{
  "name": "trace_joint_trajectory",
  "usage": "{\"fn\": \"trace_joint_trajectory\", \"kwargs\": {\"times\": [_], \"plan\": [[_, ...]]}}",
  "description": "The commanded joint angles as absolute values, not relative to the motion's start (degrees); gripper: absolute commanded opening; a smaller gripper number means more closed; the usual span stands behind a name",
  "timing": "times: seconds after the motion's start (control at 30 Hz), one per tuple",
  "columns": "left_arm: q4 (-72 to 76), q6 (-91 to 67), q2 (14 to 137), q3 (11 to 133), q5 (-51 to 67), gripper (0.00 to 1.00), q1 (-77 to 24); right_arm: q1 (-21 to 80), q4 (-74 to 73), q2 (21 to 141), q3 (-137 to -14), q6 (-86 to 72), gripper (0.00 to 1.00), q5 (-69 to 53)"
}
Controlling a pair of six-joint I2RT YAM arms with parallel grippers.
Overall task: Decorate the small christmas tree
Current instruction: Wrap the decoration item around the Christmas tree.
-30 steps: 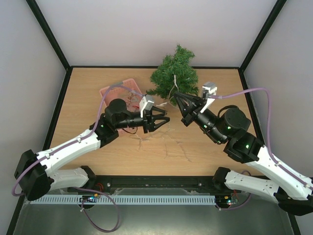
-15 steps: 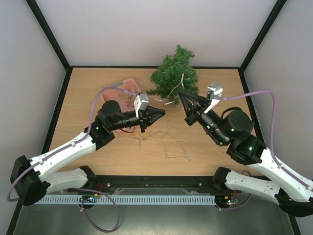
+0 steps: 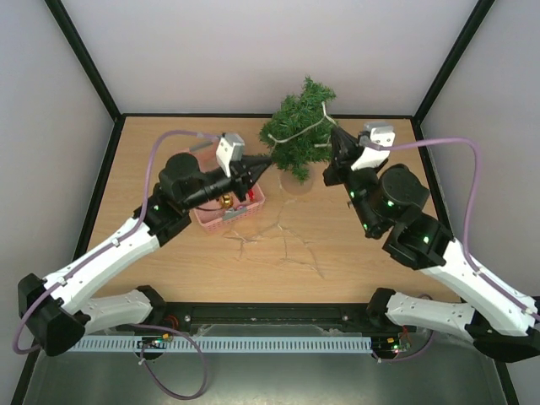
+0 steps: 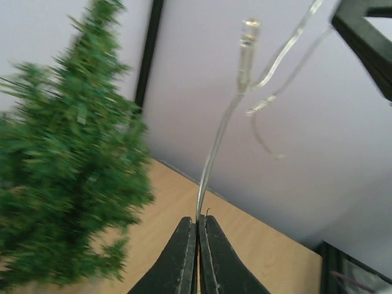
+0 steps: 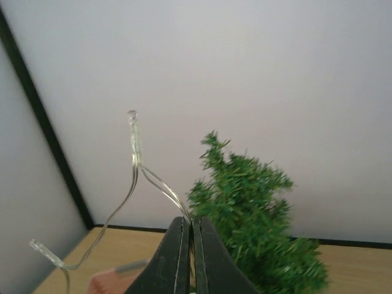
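Observation:
The small christmas tree (image 3: 297, 139) stands on its pale round base at the back middle of the table. A clear string of lights (image 3: 298, 132) hangs across its front, stretched between my two grippers. My left gripper (image 3: 267, 158) is at the tree's left side and shut on the string (image 4: 211, 159); a small bulb (image 4: 247, 33) shows above it. My right gripper (image 3: 335, 133) is at the tree's upper right and shut on the string (image 5: 160, 187). The tree is left of the jaws in the left wrist view (image 4: 67, 177) and right of them in the right wrist view (image 5: 257, 239).
A pink basket (image 3: 209, 220) holding small ornaments sits under my left wrist, left of the tree. It also shows in the right wrist view (image 5: 113, 283). Pale scuff marks cross the wooden table (image 3: 287, 253). Grey walls close in the back and sides.
Both grippers have risen and moved back to either side of the tree, lifting the string from near the table up across its front. The pink basket has not moved.

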State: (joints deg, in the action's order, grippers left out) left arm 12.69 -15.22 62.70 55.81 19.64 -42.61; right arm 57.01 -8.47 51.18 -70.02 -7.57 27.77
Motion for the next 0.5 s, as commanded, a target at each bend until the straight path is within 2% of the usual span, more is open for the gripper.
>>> {"fn": "trace_joint_trajectory", "kwargs": {"times": [0.0, 0.13, 0.47], "plan": [[12.28, -18.41, 65.32, 60.41, 21.52, 0.03, -37.47, 55.63, -7.84, 57.09, -76.23, -1.05, 0.02, 37.14], [14.68, -17.56, 66.78, 62.47, 23.93, 0.02, -35.31, 51.38, -7.63, 61.13, -79.35, -4.55, 0.02, 31.71], [16.91, -17.78, 72.9, 68.94, 26.13, 0.02, -32.81, 45.04, 2.2, 68.27, -83.58, -3.45, 0.02, 31.55]]}}
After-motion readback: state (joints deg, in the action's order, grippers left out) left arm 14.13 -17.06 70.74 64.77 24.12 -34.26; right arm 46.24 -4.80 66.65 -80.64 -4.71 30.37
